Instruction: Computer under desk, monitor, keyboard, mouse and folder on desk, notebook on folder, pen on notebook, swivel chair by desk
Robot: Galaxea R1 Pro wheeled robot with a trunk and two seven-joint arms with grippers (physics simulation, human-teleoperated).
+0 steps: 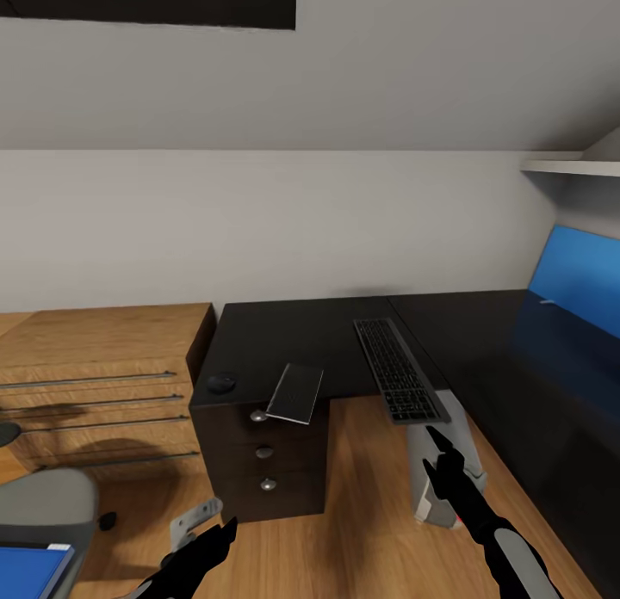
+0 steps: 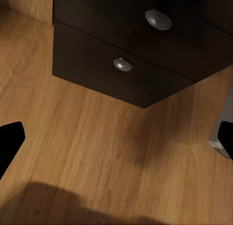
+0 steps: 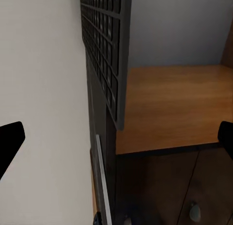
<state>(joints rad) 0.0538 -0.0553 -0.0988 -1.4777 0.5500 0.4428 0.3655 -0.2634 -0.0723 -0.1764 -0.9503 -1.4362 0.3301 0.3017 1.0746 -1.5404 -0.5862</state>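
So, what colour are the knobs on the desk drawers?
Silver-grey knobs on black drawers, best seen in the left wrist view.

Your right end effector sits just below the keyboard, whose front end overhangs the tabletop edge. The computer stands right beside it under that edge, so passage there is tight. You have open wood floor between the computer and the drawers. The notebook juts over the drawer corner. Left end effector hangs over bare floor, jaws spread. Swivel chair blocks the far left.
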